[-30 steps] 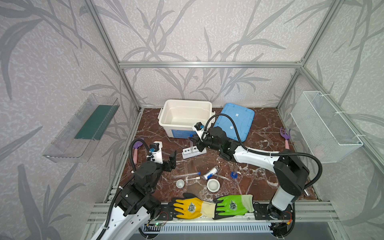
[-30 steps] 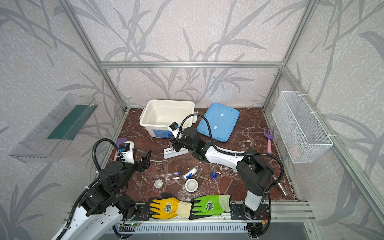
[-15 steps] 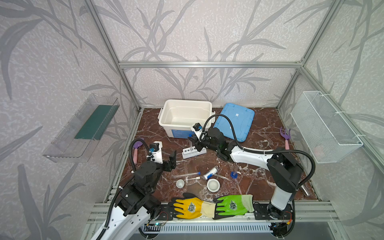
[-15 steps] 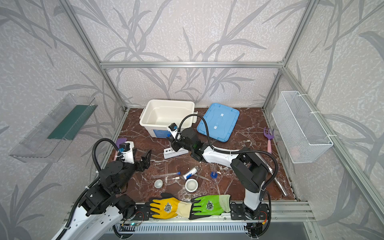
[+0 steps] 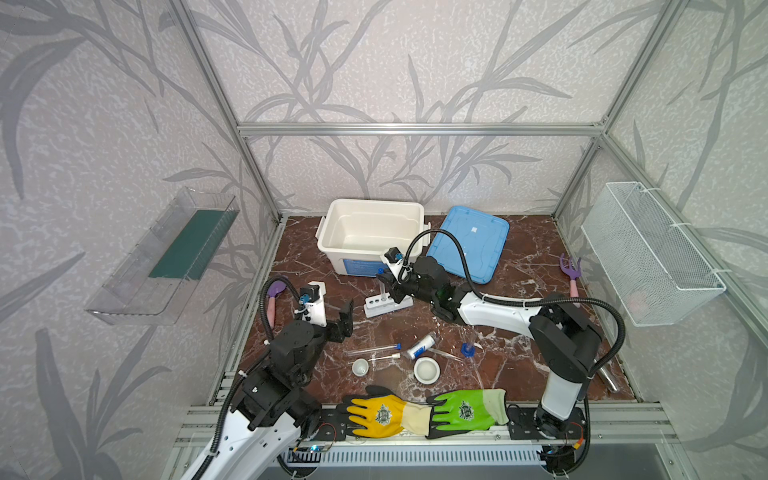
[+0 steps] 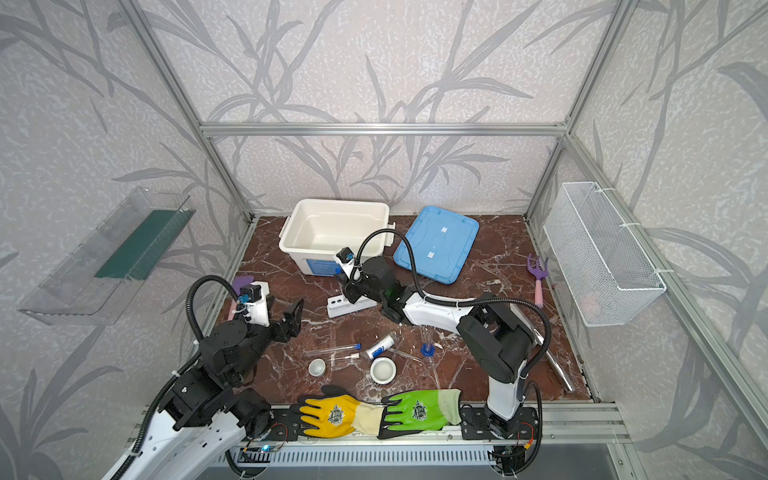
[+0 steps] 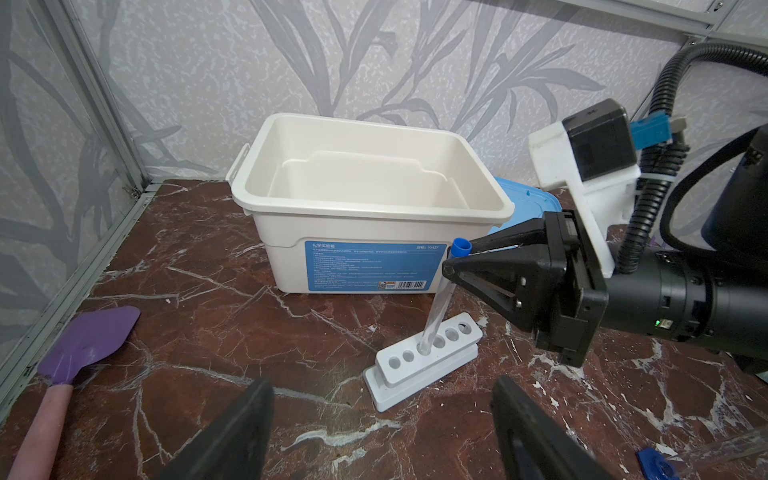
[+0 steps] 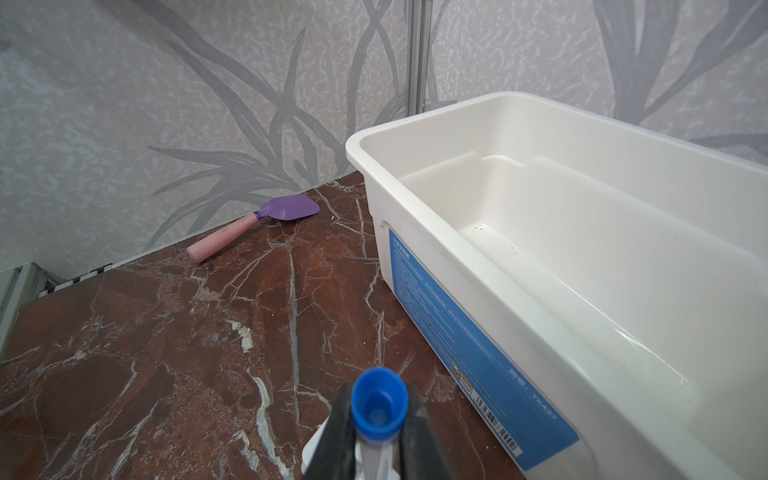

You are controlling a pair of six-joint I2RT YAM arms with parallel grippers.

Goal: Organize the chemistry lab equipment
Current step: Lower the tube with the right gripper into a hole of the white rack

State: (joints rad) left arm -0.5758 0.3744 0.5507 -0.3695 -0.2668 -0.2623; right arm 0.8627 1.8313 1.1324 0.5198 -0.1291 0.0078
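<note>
A: Right gripper (image 7: 451,259) clamped on blue-capped test tube (image 7: 436,307) just under cap; tip at a middle hole of six-hole rack (image 7: 419,365).
B: Axis leans off upright, cap toward right arm. Straighten before lowering, I'd say. Left gripper (image 7: 380,388) open, empty, near rack.

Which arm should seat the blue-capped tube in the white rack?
Right: the right end effector grips the blue-capped tube, tip at a hole of the white rack. The left end effector hangs open and empty, short of it.
</note>
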